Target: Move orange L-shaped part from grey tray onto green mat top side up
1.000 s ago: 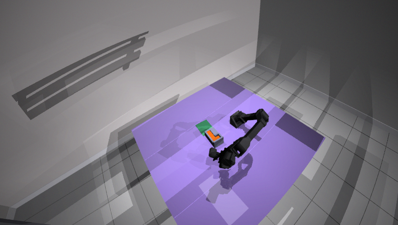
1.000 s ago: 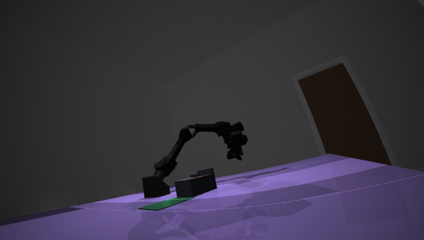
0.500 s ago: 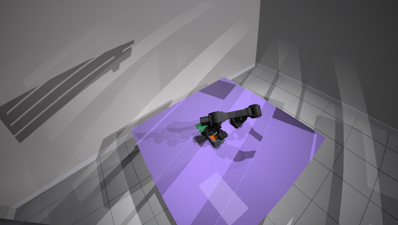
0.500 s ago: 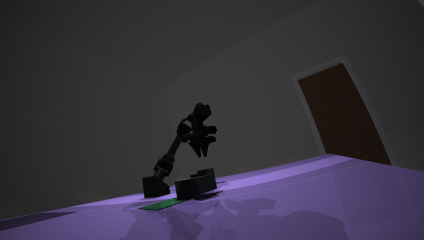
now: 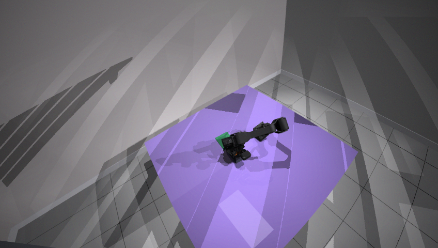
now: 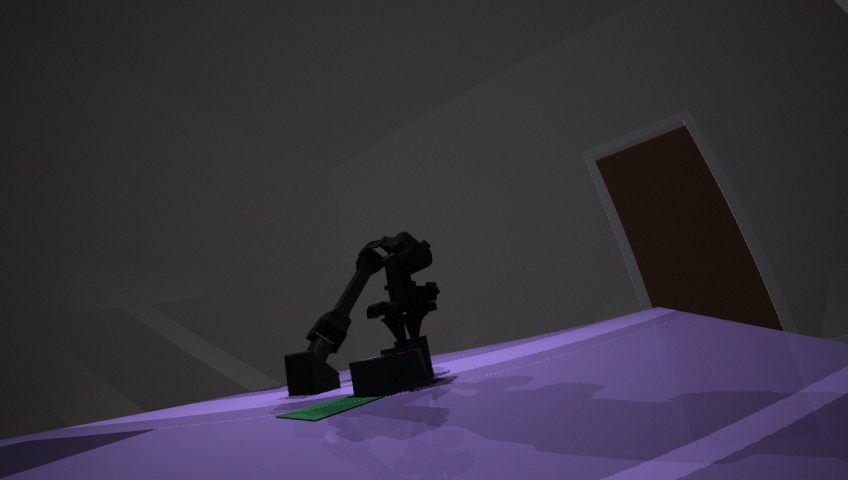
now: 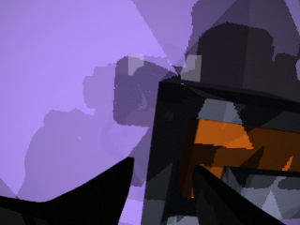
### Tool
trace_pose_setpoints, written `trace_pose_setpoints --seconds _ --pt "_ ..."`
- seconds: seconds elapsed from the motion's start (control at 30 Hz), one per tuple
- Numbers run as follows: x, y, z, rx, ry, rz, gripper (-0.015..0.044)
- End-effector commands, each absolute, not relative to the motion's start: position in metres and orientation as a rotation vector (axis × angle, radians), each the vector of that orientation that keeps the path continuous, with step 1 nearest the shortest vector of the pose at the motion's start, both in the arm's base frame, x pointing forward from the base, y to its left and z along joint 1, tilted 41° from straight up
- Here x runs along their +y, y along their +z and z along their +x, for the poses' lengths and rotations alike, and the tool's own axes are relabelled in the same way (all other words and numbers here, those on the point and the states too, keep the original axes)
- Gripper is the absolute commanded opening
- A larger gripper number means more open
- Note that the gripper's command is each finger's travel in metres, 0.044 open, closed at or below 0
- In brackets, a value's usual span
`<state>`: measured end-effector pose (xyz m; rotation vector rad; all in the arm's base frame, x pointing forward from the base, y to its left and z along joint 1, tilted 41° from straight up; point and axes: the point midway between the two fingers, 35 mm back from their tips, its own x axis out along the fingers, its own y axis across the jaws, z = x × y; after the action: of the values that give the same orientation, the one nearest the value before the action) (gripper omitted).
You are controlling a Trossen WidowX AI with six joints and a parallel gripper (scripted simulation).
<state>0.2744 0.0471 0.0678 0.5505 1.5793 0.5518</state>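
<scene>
Hovering near tray's [image 6: 386, 374] [image 7: 157, 141] edge

Tabletop [image 5: 246, 184] [image 6: 535, 440] [image 7: 56, 56]: smooth, low sheen, faint reflections in the exterior view. Arm [image 5: 257, 132] [image 6: 355, 289]: dark, plastic-like, mostly matt. Tray [image 6: 383, 373] [image 7: 157, 141]: smooth, hard-looking, plastic-like. Orange part [image 7: 225, 133]: smooth, plastic-like. Green mat [image 5: 220, 139] [image 6: 324, 409]: flat, smooth; material cannot be told.
</scene>
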Motion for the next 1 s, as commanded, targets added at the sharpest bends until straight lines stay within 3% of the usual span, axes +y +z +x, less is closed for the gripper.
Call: trace_pose_setpoints --seconds 0.0,0.97 --pt "0.048 0.065 0.276 1.565 0.543 0.561 0.0180" --pt "0.071 0.037 0.273 1.564 0.544 0.562 0.0180"
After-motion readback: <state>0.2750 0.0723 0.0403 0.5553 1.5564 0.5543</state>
